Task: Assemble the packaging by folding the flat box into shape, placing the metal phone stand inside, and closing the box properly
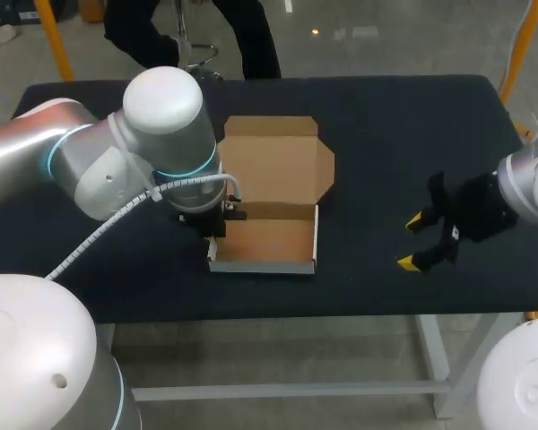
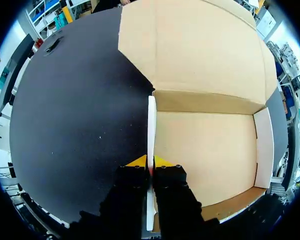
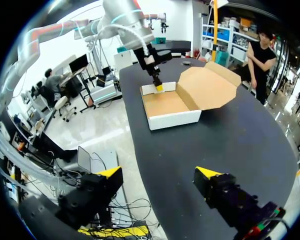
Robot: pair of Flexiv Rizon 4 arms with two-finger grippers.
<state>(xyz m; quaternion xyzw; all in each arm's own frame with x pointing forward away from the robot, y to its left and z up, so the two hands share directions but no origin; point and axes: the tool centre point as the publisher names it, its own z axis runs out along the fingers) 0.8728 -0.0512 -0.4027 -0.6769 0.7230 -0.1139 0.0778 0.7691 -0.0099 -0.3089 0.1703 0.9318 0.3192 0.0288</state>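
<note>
Cardboard box [image 1: 269,237] mid-frame: left gripper [image 2: 150,162] pinches its side wall, likely holding it upright (right gripper [image 1: 411,240] hangs spread).

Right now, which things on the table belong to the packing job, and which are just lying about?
Job: cardboard box, lid open; left arm, jaws shut on its side wall; right arm, jaws open, empty.
Lying about: small dark item at the table's far end, too small to identify.

The box [image 1: 269,240] sits mid-table [image 1: 386,134], its lid [image 1: 273,157] lying open behind it, the left gripper [image 2: 150,161] clamped on its left wall, and the right gripper [image 1: 412,241] well apart to its right.
</note>
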